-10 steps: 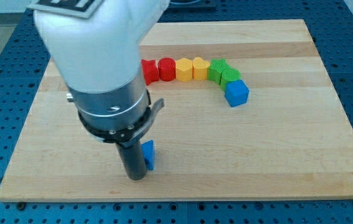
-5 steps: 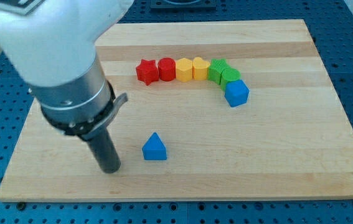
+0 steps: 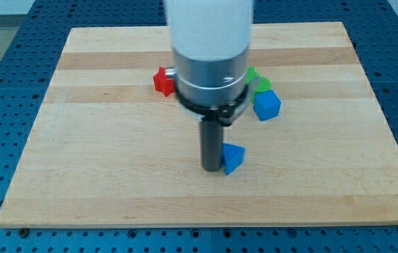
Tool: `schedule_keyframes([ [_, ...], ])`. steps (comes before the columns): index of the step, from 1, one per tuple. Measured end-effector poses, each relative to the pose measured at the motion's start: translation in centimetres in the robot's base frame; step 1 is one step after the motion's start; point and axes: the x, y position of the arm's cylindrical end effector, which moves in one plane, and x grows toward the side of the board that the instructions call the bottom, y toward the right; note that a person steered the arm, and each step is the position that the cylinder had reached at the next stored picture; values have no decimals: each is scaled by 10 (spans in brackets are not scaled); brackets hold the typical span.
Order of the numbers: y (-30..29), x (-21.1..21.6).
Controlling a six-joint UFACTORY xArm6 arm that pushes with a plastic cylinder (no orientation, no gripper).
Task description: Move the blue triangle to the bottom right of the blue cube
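Observation:
The blue triangle lies on the wooden board, below and a little left of the blue cube. My tip rests on the board right against the triangle's left side. The arm's body hides part of the row of blocks above.
A red star shows left of the arm. Two green blocks peek out to its right, just above the blue cube. The other blocks of the row are hidden behind the arm. The board's bottom edge runs well below the tip.
My tip has swept from the triangle's left to the view's right, and the blue triangle has slid right with it, closer to the blue cube. The arm now covers the middle of the row.

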Motion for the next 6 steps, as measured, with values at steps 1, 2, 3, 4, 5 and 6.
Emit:
schedule_keyframes([
  [1,22,-10],
  [2,42,-15],
  [3,42,-15],
  [4,59,-18],
  [5,70,-19],
  [6,71,-19],
])
